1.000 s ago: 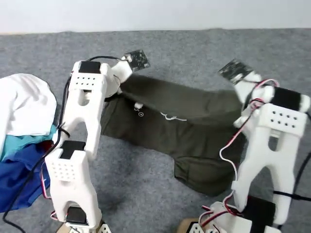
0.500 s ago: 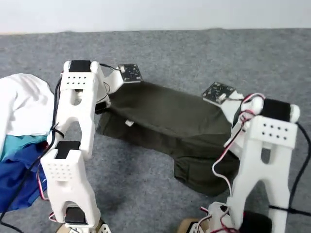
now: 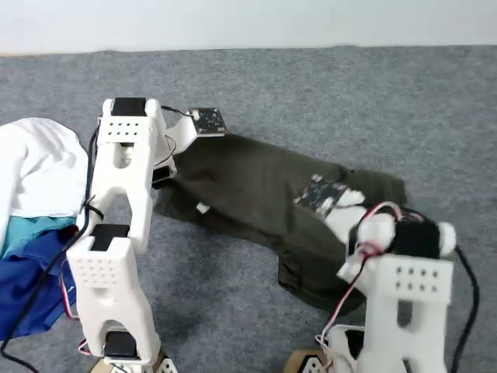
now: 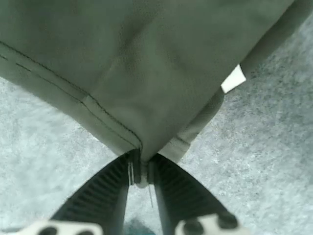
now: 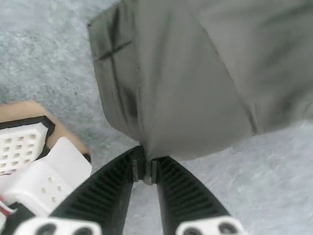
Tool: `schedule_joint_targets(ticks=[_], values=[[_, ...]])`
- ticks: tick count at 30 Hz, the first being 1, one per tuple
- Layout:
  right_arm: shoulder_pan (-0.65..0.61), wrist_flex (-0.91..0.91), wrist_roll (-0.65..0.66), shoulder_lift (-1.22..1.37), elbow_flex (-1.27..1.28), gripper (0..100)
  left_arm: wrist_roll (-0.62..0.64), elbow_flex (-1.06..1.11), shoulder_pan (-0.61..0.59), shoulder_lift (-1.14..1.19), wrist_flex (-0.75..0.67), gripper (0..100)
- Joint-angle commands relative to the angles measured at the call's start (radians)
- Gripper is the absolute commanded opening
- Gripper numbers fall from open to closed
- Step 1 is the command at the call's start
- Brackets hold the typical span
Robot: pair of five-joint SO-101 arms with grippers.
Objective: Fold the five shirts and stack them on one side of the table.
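An olive green shirt lies across the middle of the grey table, partly folded over itself. My left gripper is shut on a seamed edge of the olive shirt, at the shirt's left end beside the left arm. Over the shirt's right part, my right gripper is shut on a fold of the same shirt, near the right arm. A small white label shows on the shirt's near edge.
At the table's left edge lies a pile of other shirts: a white one over a teal one and a blue one. Bare grey table stretches behind the olive shirt. The arm bases stand along the front edge.
The right arm has pulled back toward the front edge, dragging the shirt's right part over itself. The left arm shifted a little left and lower with its edge, then held still.
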Motion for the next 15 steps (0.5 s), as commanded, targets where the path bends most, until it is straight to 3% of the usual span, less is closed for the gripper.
schedule_joint_targets(ticks=[1,10,15], values=[[-0.059,0.047,0.006,-0.113,0.034,1.0,0.038,-0.042,-0.003,0.006,0.014,0],[-0.124,0.042,-0.120,-0.229,0.144,1.0,0.103,-0.039,0.009,0.021,0.000,0],[-0.231,0.010,-0.288,-0.262,0.137,1.0,0.133,-0.039,0.026,0.021,-0.011,0]])
